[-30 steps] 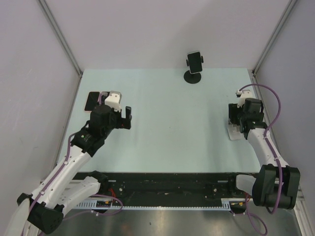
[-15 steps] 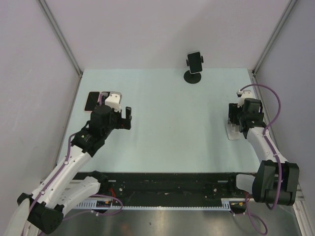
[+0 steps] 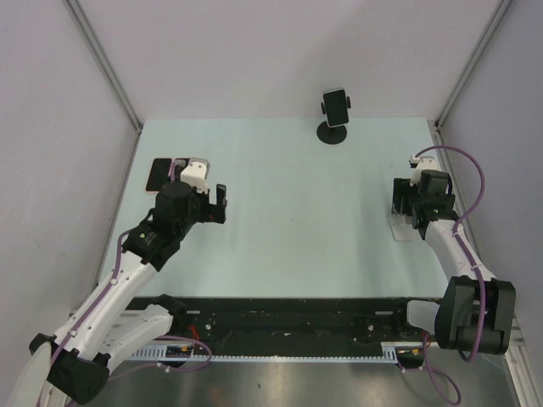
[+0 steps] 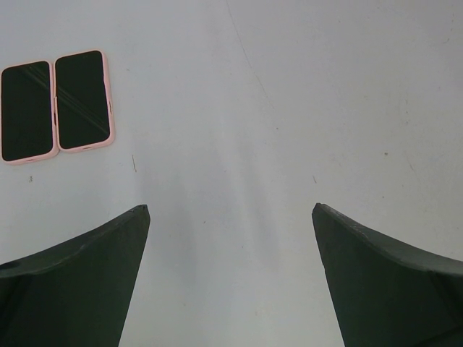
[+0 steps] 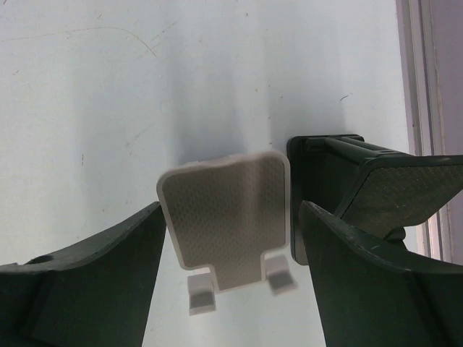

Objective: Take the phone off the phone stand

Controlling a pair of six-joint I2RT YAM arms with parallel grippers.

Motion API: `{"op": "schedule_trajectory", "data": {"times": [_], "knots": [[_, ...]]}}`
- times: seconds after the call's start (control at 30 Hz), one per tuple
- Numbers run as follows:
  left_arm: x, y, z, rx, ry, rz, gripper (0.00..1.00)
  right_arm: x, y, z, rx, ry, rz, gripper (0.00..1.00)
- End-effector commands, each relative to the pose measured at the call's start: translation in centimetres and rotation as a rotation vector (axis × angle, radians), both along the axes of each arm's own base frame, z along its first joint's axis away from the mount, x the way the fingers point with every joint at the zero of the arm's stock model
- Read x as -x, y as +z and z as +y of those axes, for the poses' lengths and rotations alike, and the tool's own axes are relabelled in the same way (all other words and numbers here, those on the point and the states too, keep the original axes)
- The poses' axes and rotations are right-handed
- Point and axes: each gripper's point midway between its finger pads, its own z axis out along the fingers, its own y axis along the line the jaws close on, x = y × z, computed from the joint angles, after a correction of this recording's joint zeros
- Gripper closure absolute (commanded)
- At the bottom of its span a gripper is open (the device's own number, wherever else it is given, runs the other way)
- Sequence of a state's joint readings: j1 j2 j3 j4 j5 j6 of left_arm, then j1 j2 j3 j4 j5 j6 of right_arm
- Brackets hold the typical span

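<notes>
The pale green table (image 3: 297,212) fills the floor of the walled cell. The left arm (image 3: 119,271) reaches over the left side of the table, and its gripper (image 4: 230,210) is spread wide with nothing between the fingers (image 4: 79,282). The right arm (image 3: 458,254) stretches along the right edge. Its gripper (image 5: 230,210) is also wide open and grips nothing, its fingers (image 5: 94,282) standing either side of a white stand (image 5: 228,217) set upright on the table. A black stand (image 5: 354,184) sits just to the right of that white one. The phone stand (image 3: 332,133) is upright at the far edge, right of centre, well apart from both grippers. The phone (image 3: 336,103) is clamped in its cradle. Two pink-cased phones (image 4: 56,105) lie side by side, screens up, on the far left.
</notes>
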State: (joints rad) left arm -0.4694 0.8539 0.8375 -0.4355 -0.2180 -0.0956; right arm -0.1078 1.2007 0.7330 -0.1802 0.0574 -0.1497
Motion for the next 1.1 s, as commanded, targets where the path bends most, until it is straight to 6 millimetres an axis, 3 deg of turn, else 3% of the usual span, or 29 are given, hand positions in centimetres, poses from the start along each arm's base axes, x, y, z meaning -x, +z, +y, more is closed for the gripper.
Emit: {"op": "schedule_trajectory", "data": {"times": [0.0,0.17,0.37,0.67,0.83,0.9,1.0,1.03,1.07], "knots": [[0.0,1.0,0.0,-0.004,-0.007,-0.046,0.00,-0.9,1.3,-0.4,0.014,-0.026,-0.062,0.19],[0.1,1.1,0.0,-0.003,-0.008,-0.047,0.00,-0.9,2.1,-0.1,0.012,-0.019,-0.085,0.11],[0.0,0.9,-0.1,-0.003,-0.013,-0.042,0.00,-1.1,4.9,0.4,0.009,0.000,-0.169,0.10],[-0.1,0.3,-0.2,-0.012,-0.018,-0.024,0.00,-1.9,6.9,1.8,-0.022,0.022,-0.199,0.06],[-0.2,0.2,-0.3,-0.012,-0.019,-0.019,0.00,-4.4,9.0,4.6,-0.099,0.080,-0.256,0.02],[-0.3,-0.1,-0.3,-0.020,-0.017,-0.010,0.00,-5.6,9.4,6.7,-0.118,0.130,-0.274,0.02],[-0.5,-0.3,-0.1,-0.029,-0.008,-0.004,0.00,-8.1,10.0,8.8,-0.130,0.177,-0.304,0.01],[-0.5,-0.5,0.0,-0.034,-0.003,-0.001,0.00,-9.6,12.0,9.8,-0.148,0.218,-0.373,0.01],[-0.5,-0.5,0.1,-0.037,0.001,-0.001,0.00,-10.8,10.8,10.3,-0.154,0.233,-0.351,0.01]]}}
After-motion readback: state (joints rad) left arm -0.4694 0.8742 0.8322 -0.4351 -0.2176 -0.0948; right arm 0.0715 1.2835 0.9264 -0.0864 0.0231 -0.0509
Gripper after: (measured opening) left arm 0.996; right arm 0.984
